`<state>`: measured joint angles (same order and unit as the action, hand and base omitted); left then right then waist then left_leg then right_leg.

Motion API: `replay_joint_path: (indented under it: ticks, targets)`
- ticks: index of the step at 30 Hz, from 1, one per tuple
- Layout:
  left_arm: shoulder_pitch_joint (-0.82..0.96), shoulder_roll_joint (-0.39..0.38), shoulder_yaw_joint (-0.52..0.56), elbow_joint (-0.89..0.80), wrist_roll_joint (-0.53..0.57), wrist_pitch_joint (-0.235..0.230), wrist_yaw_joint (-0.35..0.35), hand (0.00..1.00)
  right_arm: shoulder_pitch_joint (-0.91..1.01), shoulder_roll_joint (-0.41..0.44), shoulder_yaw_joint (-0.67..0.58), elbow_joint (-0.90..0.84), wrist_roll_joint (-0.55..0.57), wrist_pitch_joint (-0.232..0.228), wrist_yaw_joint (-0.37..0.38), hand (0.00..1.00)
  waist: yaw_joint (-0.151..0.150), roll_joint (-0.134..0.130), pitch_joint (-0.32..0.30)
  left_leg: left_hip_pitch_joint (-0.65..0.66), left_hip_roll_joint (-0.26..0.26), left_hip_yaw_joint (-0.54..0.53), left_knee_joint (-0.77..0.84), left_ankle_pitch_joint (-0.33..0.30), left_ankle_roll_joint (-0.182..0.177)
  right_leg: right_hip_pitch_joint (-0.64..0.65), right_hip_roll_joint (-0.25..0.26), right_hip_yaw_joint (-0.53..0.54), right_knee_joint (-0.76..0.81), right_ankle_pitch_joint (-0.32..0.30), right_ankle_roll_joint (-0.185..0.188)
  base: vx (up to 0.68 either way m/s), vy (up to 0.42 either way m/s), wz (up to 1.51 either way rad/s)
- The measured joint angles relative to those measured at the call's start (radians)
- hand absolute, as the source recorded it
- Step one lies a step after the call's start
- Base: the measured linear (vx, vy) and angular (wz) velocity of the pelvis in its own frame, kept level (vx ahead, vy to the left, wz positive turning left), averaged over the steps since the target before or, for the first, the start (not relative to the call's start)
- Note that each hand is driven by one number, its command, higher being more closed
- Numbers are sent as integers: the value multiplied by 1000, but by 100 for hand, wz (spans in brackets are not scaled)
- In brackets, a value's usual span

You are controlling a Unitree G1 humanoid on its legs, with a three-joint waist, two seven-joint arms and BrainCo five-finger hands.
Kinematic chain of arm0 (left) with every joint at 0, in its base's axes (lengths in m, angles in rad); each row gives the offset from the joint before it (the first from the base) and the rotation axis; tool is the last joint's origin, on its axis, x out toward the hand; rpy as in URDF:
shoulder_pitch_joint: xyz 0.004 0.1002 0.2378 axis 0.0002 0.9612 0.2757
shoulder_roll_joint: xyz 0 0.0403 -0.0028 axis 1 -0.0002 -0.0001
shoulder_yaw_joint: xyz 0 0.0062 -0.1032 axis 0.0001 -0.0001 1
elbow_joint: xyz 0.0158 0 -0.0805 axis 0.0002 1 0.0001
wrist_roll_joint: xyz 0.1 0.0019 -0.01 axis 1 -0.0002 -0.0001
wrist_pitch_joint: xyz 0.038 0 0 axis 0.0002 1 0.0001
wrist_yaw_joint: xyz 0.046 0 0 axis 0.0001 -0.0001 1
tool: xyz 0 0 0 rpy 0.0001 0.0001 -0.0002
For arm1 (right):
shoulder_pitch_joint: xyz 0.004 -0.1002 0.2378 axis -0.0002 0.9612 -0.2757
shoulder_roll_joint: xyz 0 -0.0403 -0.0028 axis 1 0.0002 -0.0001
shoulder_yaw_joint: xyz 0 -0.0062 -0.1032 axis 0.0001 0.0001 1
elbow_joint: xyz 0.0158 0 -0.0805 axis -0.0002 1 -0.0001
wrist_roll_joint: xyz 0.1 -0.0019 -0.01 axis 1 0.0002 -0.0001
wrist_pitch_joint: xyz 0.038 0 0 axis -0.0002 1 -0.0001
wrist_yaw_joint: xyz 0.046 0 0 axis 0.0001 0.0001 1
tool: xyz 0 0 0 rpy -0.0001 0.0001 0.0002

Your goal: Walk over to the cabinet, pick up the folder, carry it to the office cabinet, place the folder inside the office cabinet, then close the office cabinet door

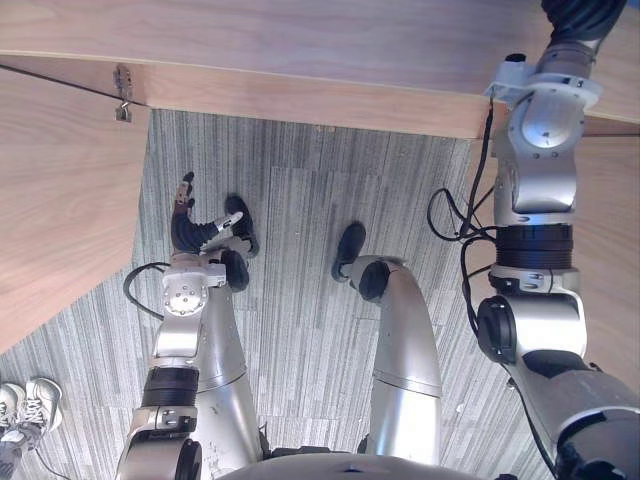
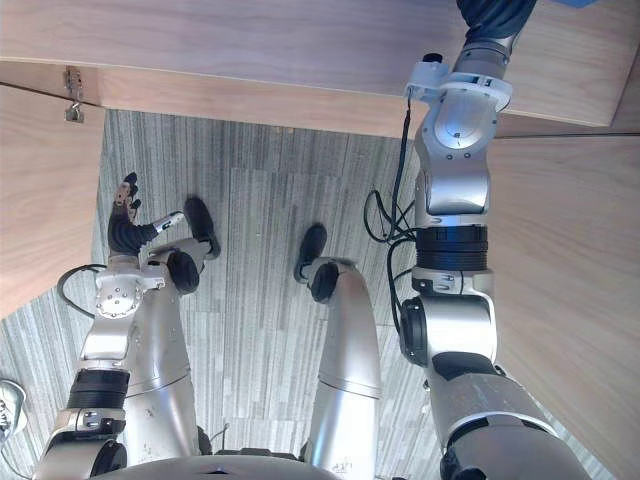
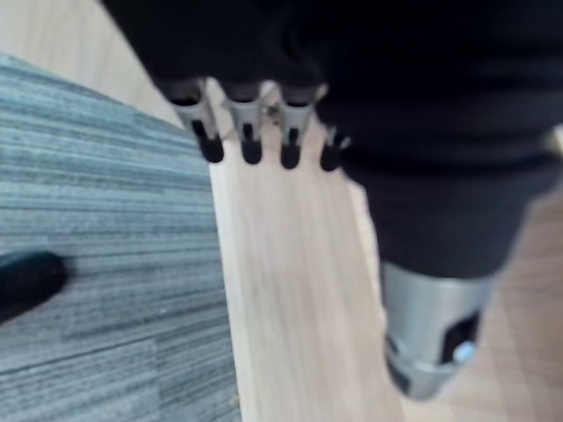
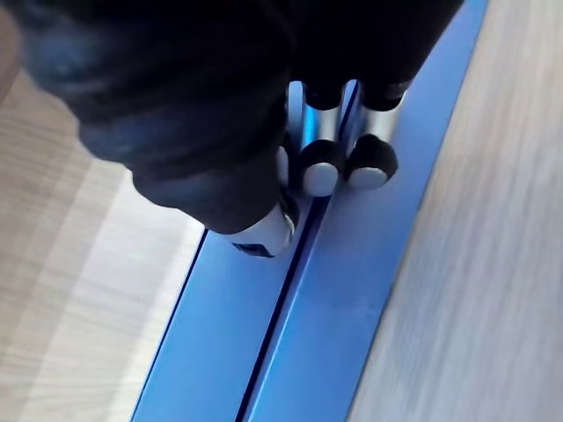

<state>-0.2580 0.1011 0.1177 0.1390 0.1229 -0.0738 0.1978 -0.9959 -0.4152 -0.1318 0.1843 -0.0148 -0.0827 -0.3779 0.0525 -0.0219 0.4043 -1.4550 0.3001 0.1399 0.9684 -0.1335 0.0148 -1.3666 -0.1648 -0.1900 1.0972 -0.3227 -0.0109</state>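
Your right hand (image 4: 176, 105) has its fingers curled round the blue folder (image 4: 334, 299), up at one o'clock at the wooden cabinet (image 1: 300, 45). Your left hand (image 1: 192, 230) hangs at nine o'clock over the carpet (image 1: 300, 200), fingers relaxed.

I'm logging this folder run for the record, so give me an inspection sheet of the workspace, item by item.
Surface: pale wood cabinet, with wood panels on both sides of the folder in the right wrist view.
Job's things: blue folder lies against the wood, in the right hand's grasp; the cabinet door appears to stand open, with a metal hinge at its corner.
Clutter: nothing seen.
Hands: right hand is up at the cabinet, fingers and thumb curled on the folder; left hand hangs low over the carpet, fingers relaxed, holding nothing.
Cables: black cables loop beside both arms.
Surroundings: grey striped carpet; a person's white shoes at the robot's left.
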Motion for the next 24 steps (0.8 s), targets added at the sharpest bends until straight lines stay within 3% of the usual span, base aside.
replay_joint_path:
  ticks: [14, 24]
  targets:
    - [0, -3, -3, 2, -13, -2, 14, 0, 1, -26, 6, 15, 57, 1, 5, 100, -1, 0, 0, 11, -6, -6, -27, 26, -3, 10, -4, -13, -6, 6, -10, -4, 2, 2]
    - [-1, 0, -2, 21, -8, -2, 11, 0, 189, -23, 1, -190, 28, -25, 4, 100, -2, 0, 0, 112, -3, 13, -101, 42, -12, 104, 13, -16, -93, 39, -8, -2, 8, -3]
